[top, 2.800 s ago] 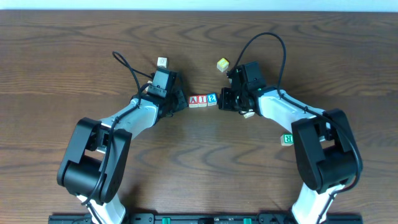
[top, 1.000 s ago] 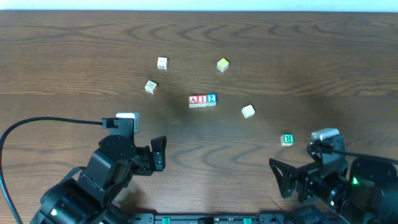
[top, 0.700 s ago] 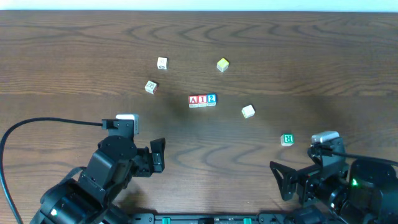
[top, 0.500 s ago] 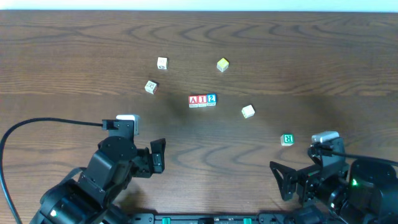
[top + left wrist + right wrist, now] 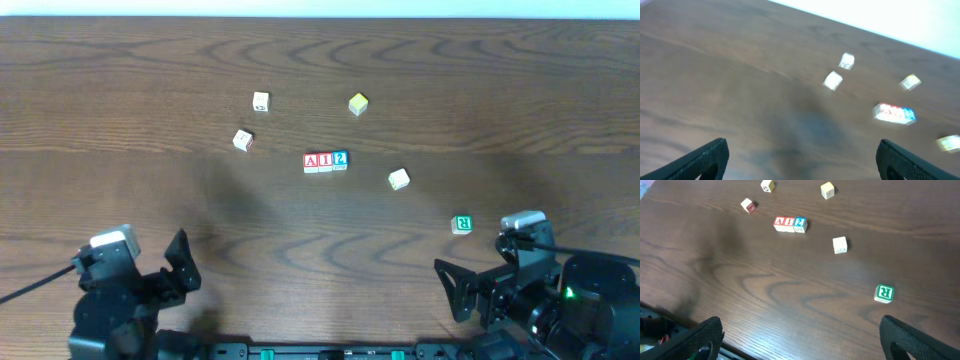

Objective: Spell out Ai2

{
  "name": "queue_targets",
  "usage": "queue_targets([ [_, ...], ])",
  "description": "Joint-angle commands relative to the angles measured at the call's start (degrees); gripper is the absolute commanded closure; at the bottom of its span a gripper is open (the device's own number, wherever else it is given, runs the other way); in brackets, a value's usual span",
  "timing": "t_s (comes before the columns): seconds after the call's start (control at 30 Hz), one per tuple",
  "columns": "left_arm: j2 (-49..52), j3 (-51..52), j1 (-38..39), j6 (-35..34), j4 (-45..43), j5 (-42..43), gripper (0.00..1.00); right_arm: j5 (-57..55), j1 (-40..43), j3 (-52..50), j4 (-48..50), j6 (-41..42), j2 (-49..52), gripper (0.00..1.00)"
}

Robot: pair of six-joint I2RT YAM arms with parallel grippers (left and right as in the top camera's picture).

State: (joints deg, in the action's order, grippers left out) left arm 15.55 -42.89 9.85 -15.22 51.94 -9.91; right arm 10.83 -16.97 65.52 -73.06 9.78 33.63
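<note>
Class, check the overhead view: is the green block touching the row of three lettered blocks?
No, the green block lies alone, with a clear gap between it and the three-block row.

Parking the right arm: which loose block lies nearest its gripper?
The green block marked R, the only green one; it lies just ahead of the right gripper, while the pale loose blocks sit farther away.

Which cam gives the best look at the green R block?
Right wrist: the green R block is nearest and sharp, letter legible. Overhead shows the same block small. Left wrist misses it.
</note>
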Motion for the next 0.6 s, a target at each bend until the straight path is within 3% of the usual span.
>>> queue_targets([
  [0.0, -4.7, 9.0, -3.0, 6.2, -3.4, -0.9, 0.05, -0.1, -0.3, -0.1, -0.1, -0.6, 0.0, 0.01],
  [0.3, -13.2, 27.0, -6.2, 6.2, -10.5, 3.8, 0.05, -0.1, -0.3, -0.1, -0.1, -0.6, 0.0, 0.01],
  [0.57, -15.4, 30.3, -6.1, 6.2, -10.6, 4.0, 0.05, -0.1, -0.3, -0.1, -0.1, -0.6, 0.0, 0.01],
])
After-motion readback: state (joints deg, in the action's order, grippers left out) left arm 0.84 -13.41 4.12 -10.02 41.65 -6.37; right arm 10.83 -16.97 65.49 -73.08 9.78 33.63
